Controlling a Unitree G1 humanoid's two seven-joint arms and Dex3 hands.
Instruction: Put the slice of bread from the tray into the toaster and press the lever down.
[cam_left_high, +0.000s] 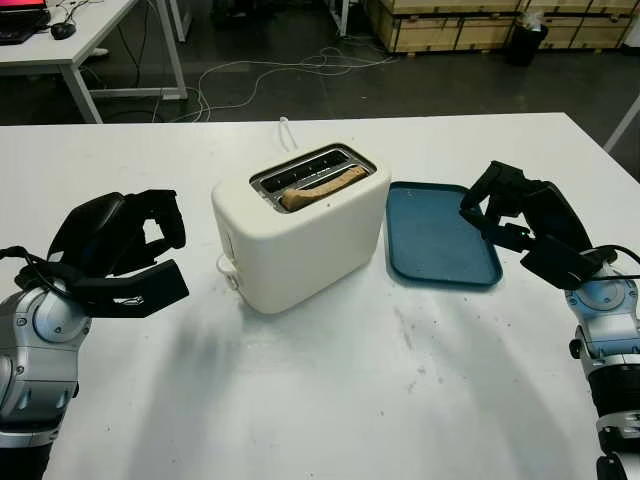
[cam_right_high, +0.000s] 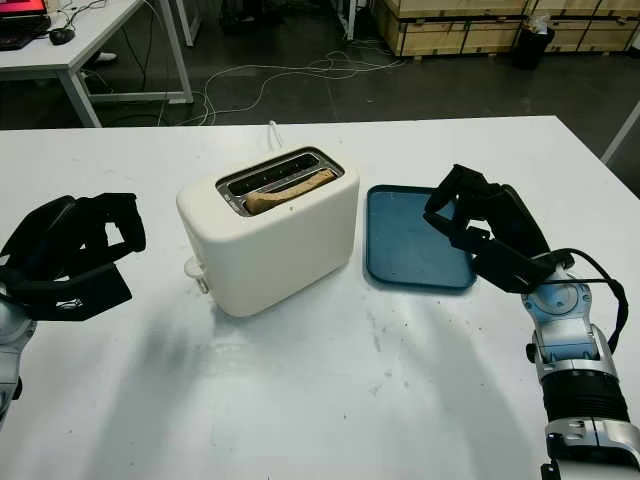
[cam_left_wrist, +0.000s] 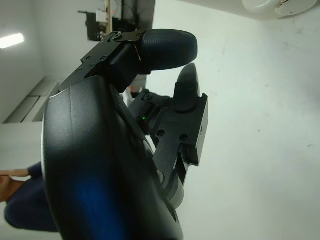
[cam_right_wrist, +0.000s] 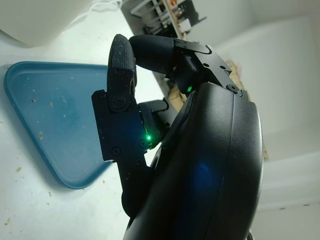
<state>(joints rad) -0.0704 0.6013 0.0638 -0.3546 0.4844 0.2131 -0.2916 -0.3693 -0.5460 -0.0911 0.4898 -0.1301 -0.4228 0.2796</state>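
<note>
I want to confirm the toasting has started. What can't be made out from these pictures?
- Toaster lever: only a white knob shows at the end facing the left hand; its position cannot be judged.
- Bread slice: lower part hidden inside the slot.
- Tray: far right corner covered by the right hand.

The toaster (cam_left_high: 300, 225) stands mid-bench with the tray (cam_left_high: 440, 240) just beside it, blocking a straight sideways path between the hands. Bare bench (cam_left_high: 330, 390) in front lies open. The left hand (cam_left_high: 120, 255) and right hand (cam_left_high: 515, 215) flank them, apart.
</note>
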